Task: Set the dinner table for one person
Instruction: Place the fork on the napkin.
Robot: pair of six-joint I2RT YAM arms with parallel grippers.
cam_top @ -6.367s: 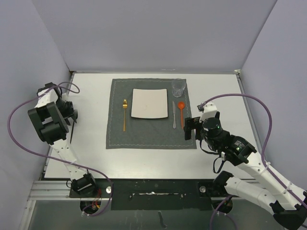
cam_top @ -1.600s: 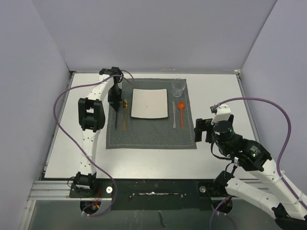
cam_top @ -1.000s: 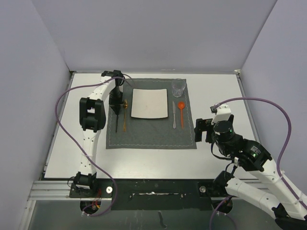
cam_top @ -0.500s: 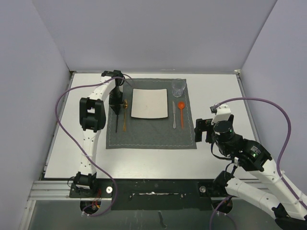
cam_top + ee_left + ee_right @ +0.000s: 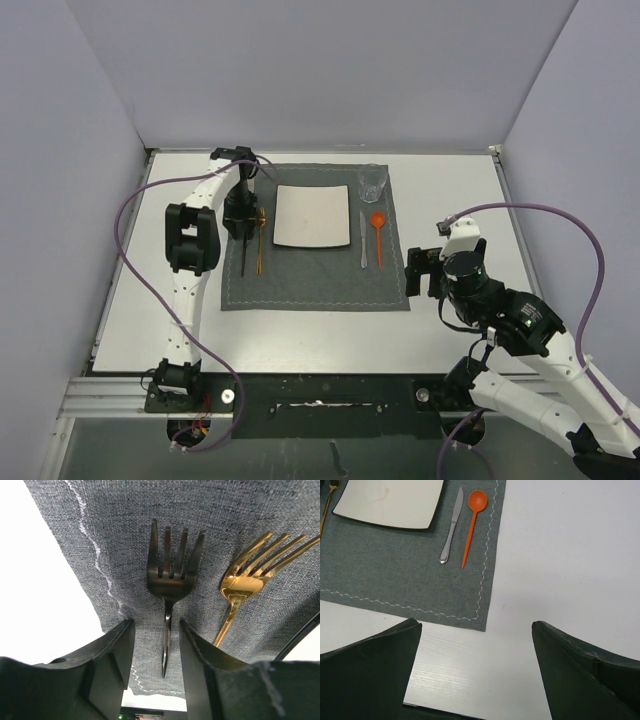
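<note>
The white dinner table [image 5: 470,200] carries a dark grey placemat [image 5: 315,282]. On the mat lie a black fork [image 5: 243,252], a gold fork [image 5: 260,243], a white square plate [image 5: 312,216], a silver knife [image 5: 363,242] and an orange spoon [image 5: 378,230]; a clear glass [image 5: 373,183] stands at its far right corner. My left gripper [image 5: 239,214] is open, its jaws either side of the black fork's handle without touching it. The left wrist view shows that fork [image 5: 172,575] flat on the mat beside the gold fork [image 5: 250,577]. My right gripper [image 5: 415,272] is open and empty beside the mat's right edge.
The right wrist view shows the knife [image 5: 451,530], the spoon [image 5: 472,520], the plate's corner [image 5: 390,502] and bare white table [image 5: 570,580] to the mat's right. Grey walls enclose the table on three sides. The arms' base rail runs along the near edge.
My left arm carried the black fork from the table's left side onto the mat beside the gold fork. In the last half second its jaws opened and let the fork go.
</note>
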